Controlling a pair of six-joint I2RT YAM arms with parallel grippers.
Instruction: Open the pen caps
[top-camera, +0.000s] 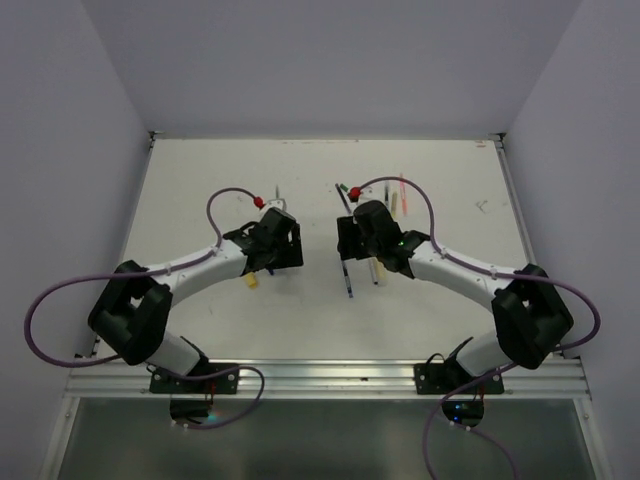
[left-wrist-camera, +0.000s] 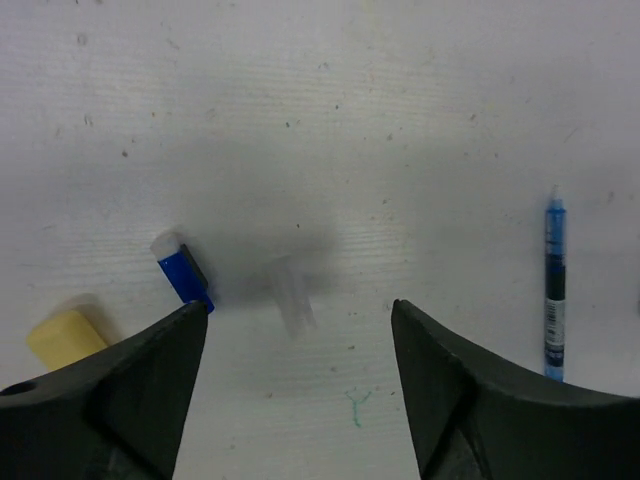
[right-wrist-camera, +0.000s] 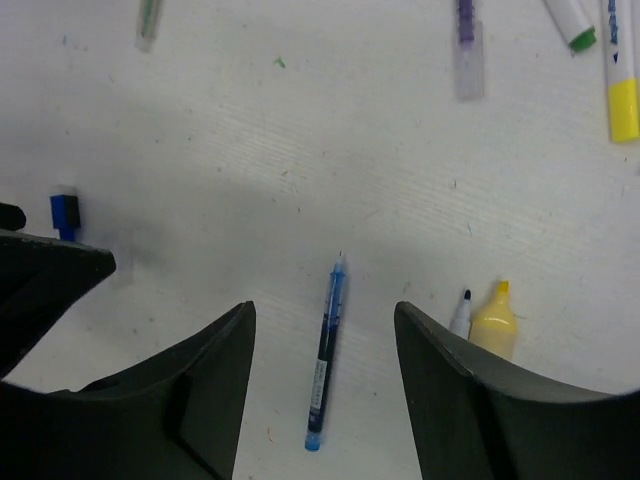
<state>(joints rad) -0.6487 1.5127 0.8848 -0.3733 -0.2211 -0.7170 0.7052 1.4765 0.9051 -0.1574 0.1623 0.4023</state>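
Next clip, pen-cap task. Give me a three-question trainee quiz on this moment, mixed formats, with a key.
1. True or false: the right gripper is shut on the blue pen.
2. Which cap lies nearest the middle of the gap of the left gripper? A yellow, B clear, C blue.
3. Fill in: in the right wrist view, the highlighter beside the blue pen is ____.
Key: 1 false, it is open, the pen showing untouched between its fingers; 2 B, the clear cap; 3 yellow.

Left tool (left-wrist-camera: 298, 335) and right tool (right-wrist-camera: 325, 330) angle toward each other, each spread wide, apparently holding nothing
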